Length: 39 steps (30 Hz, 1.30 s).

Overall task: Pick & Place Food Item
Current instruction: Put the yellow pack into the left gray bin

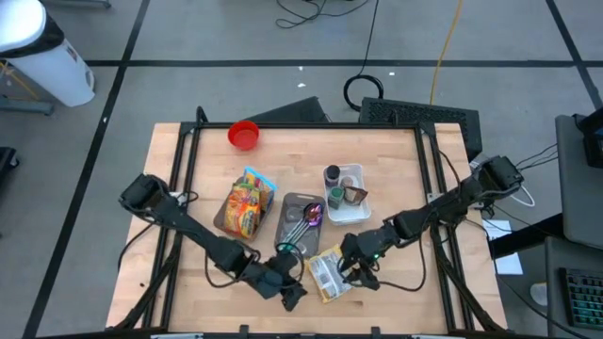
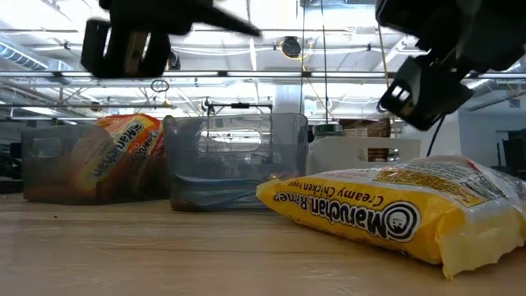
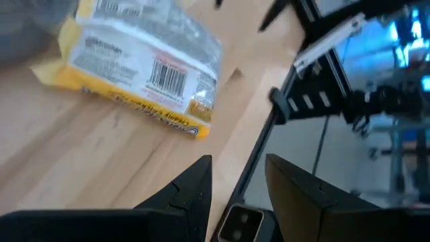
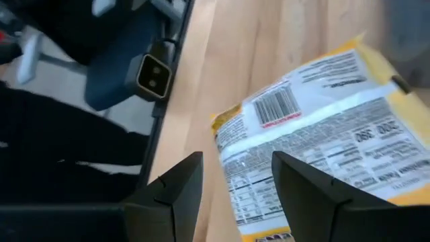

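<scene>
A yellow ramen packet (image 1: pixel 328 274) lies flat on the wooden table near its front edge, barcode side up (image 4: pixel 316 141); the low view shows its long edge (image 2: pixel 386 215). My right gripper (image 4: pixel 235 158) hovers open just above the packet's right end (image 1: pixel 356 271), touching nothing. My left gripper (image 3: pixel 238 161) stands open off the packet's near-left corner (image 1: pixel 294 294), over the tabletop, with nothing between its fingers. The packet (image 3: pixel 144 67) lies beyond its fingertips.
Behind the packet stand a clear bin (image 1: pixel 222 222) with orange ramen packets (image 1: pixel 247 205), a grey bin (image 1: pixel 294 202) holding a purple spoon (image 1: pixel 311 217), and a white bin (image 1: pixel 356 171) with jars. A red bowl (image 1: pixel 244 135) sits at the far edge.
</scene>
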Motion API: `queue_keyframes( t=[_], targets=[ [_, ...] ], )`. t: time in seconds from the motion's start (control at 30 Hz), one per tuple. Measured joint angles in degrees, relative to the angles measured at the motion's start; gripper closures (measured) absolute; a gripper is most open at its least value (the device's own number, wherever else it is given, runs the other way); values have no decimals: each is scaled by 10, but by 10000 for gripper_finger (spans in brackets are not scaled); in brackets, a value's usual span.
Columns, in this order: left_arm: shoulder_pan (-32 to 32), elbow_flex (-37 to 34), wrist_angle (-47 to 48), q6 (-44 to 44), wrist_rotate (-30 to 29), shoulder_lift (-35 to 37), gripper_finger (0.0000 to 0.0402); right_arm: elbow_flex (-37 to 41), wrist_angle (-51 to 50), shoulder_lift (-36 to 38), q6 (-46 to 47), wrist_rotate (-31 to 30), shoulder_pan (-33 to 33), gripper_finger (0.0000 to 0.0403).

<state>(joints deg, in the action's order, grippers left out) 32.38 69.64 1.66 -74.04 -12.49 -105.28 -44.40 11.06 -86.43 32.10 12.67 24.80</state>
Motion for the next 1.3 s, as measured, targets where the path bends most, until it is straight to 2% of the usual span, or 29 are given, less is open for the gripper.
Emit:
queue_keyframes(
  t=[0.23, 0.37, 0.5, 0.63, 0.83, 1.07, 1.2, 1.3],
  targets=[
    [0, 39, 0, -129, -9, -92, 254, 0, -49, 63, -13, -124, 44, 232],
    [0, 56, 4, -162, -41, -125, 254, 0, -56, 95, -11, -155, 60, 232],
    [-2, 57, 36, -182, -82, -127, 254, 0, -62, 114, -9, -173, 72, 232],
    [-9, 57, 83, -221, -98, -127, 254, 0, -69, 118, -9, -174, 76, 232],
    [-25, 57, 90, -240, -131, -127, 254, 0, -76, 118, -7, -172, 76, 232],
    [-41, 57, 113, -257, -127, -127, 254, 0, -77, 118, -6, -171, 80, 232],
    [-46, 57, 123, -269, -96, -127, 254, 0, -78, 118, -7, -171, 88, 232],
    [-46, 57, 132, -273, -102, -127, 254, 0, -79, 118, -9, -172, 91, 232]
  ],
)
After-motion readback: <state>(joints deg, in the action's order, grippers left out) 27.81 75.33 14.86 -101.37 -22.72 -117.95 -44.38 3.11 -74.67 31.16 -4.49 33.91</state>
